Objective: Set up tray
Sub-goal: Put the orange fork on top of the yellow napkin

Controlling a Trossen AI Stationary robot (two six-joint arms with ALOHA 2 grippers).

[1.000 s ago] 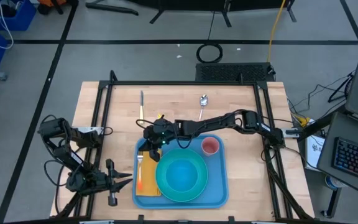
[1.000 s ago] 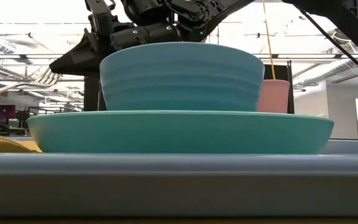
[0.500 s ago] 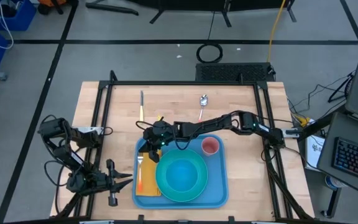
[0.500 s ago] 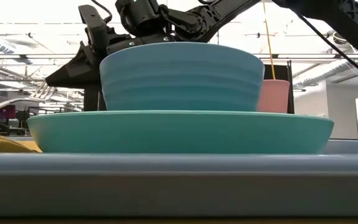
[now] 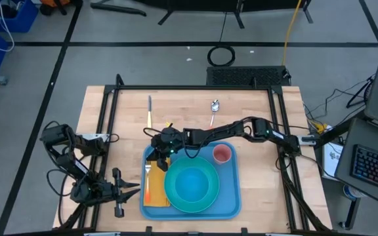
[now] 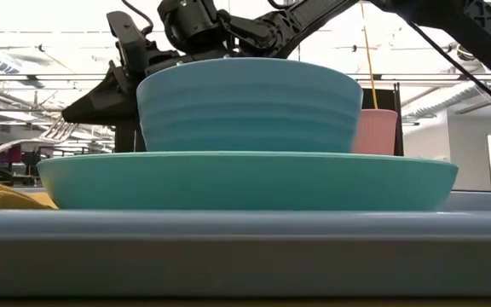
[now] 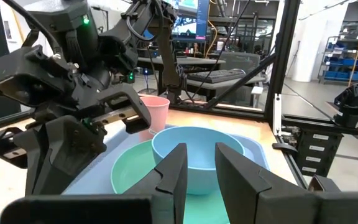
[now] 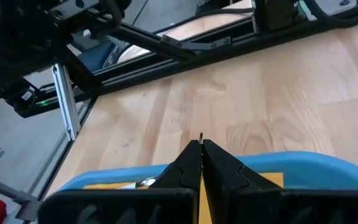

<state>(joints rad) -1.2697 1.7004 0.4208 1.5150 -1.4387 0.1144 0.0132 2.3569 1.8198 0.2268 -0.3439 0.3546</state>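
Light-blue tray: I saw the large flat light-blue plastic tray (image 5: pixel 231 203) with its rounded corners and raised rim lying flat on the wooden table (image 5: pixel 110 131), at the table's near edge; in the low view its rim (image 6: pixel 245 247) filled the foreground.
Plate on the tray: a round turquoise plate (image 5: pixel 176 204) sat in the tray's middle, with a round blue bowl (image 5: pixel 191 185) on it; in the low view the bowl (image 6: pixel 250 104) stood stacked on the plate (image 6: pixel 245 181).
Cup on the tray: a small pink cup (image 5: pixel 222 154) stood upright in the tray's far right corner, beside the plate.
Napkin on the tray: a yellow-orange folded napkin (image 5: pixel 151 191) lay along the tray's left side, with a fork (image 5: pixel 147 176) in the air above it.
Off the tray: a knife (image 5: pixel 149 111) and a spoon (image 5: pixel 214 110) lay on the wood beyond the tray's far edge.
Right gripper: I had the right gripper (image 5: pixel 157 145) reaching across to the tray's far left corner, above the napkin's far end; in its wrist view its fingers (image 8: pixel 188 163) were pressed together, with the fork held between them.
Left gripper: the left gripper (image 5: pixel 128 191) waited just left of the tray, pointing at it, its fingers (image 7: pixel 173 174) a narrow gap apart and empty.
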